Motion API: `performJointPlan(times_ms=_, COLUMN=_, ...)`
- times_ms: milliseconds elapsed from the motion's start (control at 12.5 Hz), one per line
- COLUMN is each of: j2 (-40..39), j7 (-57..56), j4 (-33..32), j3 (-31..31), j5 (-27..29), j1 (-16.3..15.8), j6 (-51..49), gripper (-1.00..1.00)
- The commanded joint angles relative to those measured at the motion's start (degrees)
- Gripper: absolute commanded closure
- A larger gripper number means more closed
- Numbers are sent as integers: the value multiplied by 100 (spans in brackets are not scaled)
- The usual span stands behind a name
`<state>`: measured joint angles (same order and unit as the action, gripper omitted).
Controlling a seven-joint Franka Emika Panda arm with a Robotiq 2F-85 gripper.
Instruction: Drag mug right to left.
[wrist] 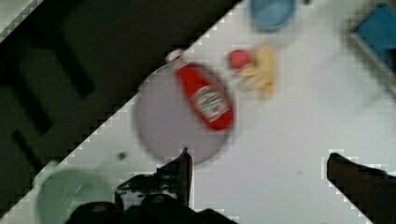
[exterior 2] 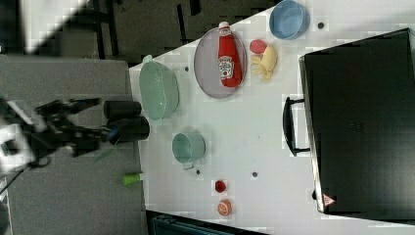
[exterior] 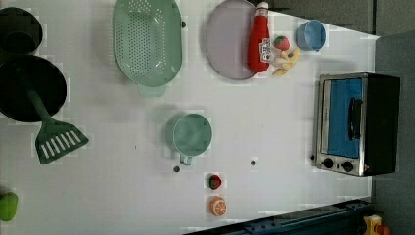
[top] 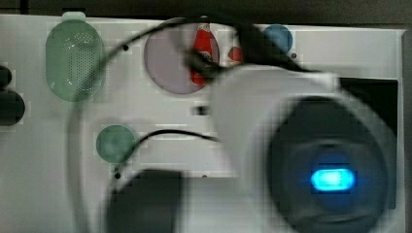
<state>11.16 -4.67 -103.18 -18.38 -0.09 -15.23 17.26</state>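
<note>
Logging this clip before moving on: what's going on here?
A single robot arm is working over a white table of toy kitchenware. Its end effector is open and holds nothing, hanging in the air above the purple plate with the ketchup bottle. The mug it is meant to drag stands alone mid-table, below the green colander in the left view, with nothing touching it.

We see the gripper (wrist: 259, 163) spread wide over the white table (wrist: 289, 135), ketchup bottle (wrist: 205, 98) lying on the lilac plate (wrist: 163, 121), blue bowl (wrist: 272, 11) beyond.
</note>
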Motion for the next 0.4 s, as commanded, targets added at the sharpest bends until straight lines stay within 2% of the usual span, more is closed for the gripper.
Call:
performJointPlan(times_ms=80, j2=-434, j7=249, j4=-428, j3=-102, j5=-122, j1=-66, j6=-539, gripper=-100)
performJointPlan(times_ms=400, j2=-436, j7=140, j4=-437, j3=-183, j5=-490, j1=-57, j6=-584, gripper=-100)
